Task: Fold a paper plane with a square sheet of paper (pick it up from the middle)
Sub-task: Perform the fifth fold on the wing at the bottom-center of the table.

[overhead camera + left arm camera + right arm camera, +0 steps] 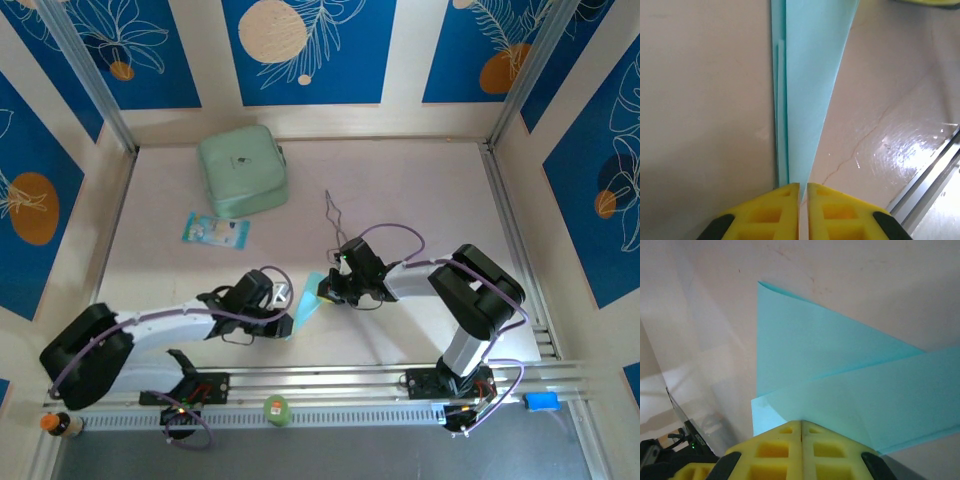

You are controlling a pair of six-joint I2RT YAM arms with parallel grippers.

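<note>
Left hand (803,189) is slightly open at the pointed tip of the paper plane (807,90), low centre in the overhead view. Right hand (801,424) pinches its wide end, probably keeping the folds tight above the bench (700,100).

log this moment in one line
left hand: slightly open at paper plane tip | right hand: shut on its folded layers | shape: narrow, layered lengthwise

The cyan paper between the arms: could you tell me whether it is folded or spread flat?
Folded: the paper tapers to a point, with overlapping layers along its edge.
</note>
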